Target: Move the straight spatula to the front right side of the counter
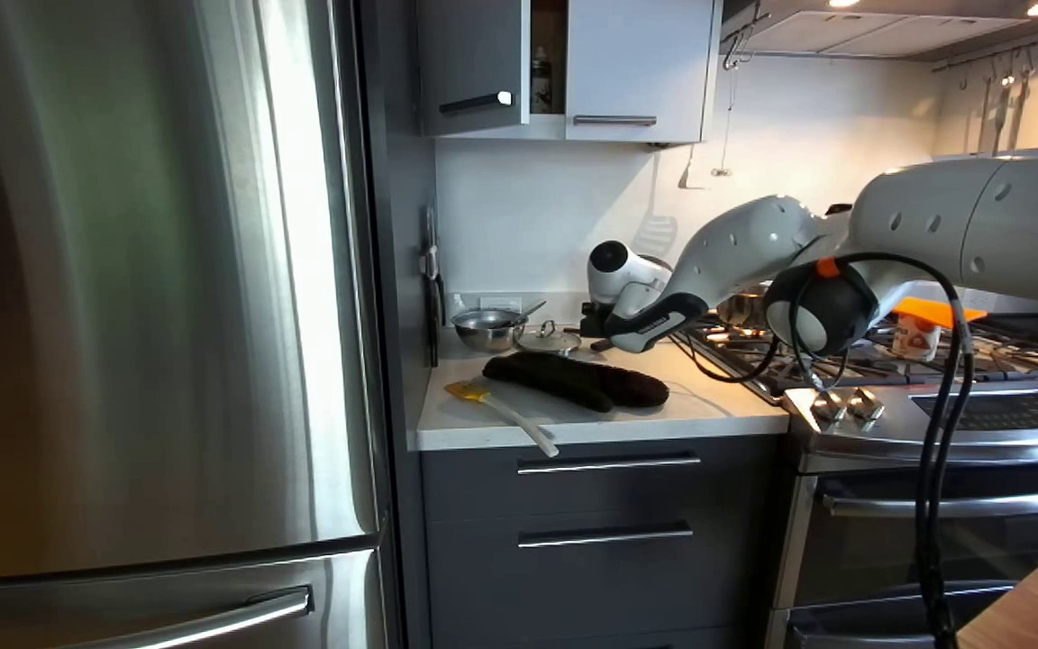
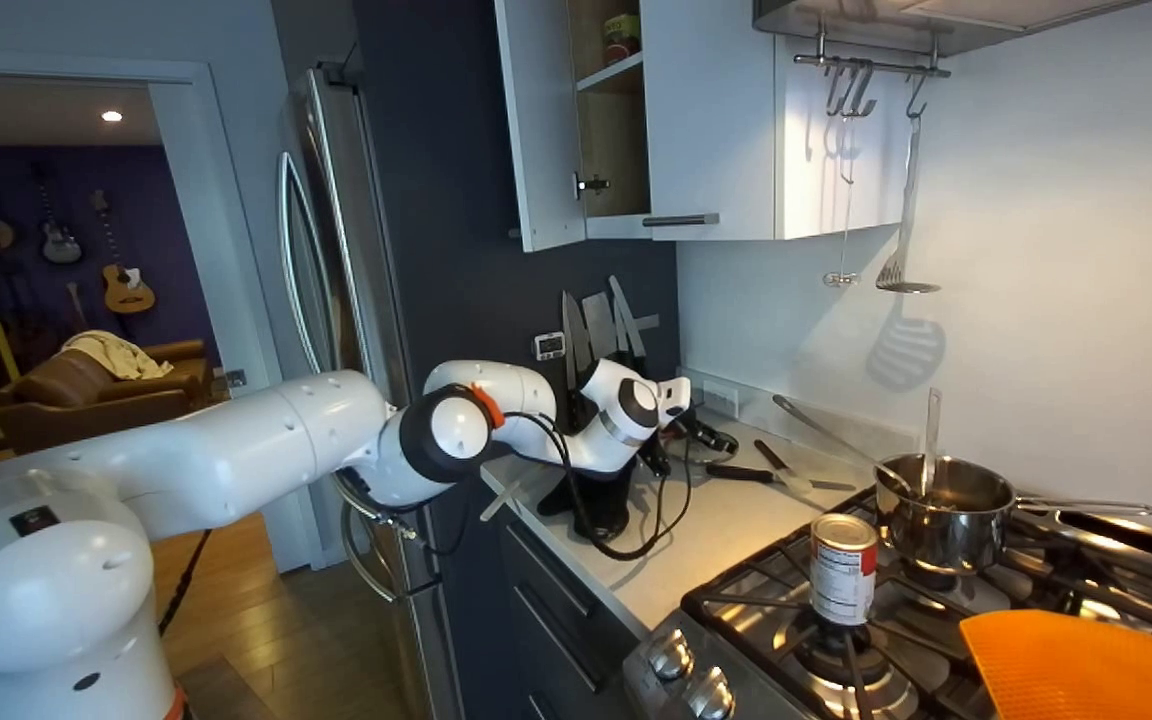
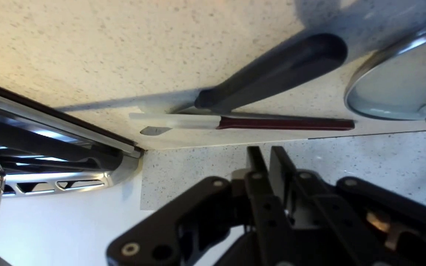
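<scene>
A red-handled tool with a straight pale blade point(image 3: 287, 123) lies at the back of the pale counter point(image 1: 708, 413). A black-handled tool point(image 3: 276, 74) lies against it, its blade crossing under the pale one. A yellow-headed spatula point(image 1: 505, 413) with a white handle lies at the front left, its handle end past the edge. I cannot tell for certain which is the straight spatula. My gripper point(image 3: 265, 148) is over the back of the counter, near the red handle and apart from it. Its fingers have a narrow, empty gap. In an exterior view the gripper point(image 2: 701, 432) is partly hidden.
Black oven mitts point(image 1: 573, 379) lie mid-counter. A glass lid point(image 3: 398, 81) and a steel bowl point(image 1: 487, 330) stand at the back left. The stove point(image 2: 766, 640) adjoins the right, with a can point(image 2: 844, 575) and a pot point(image 2: 946, 520). Knives point(image 2: 596, 330) stand by the dark side panel.
</scene>
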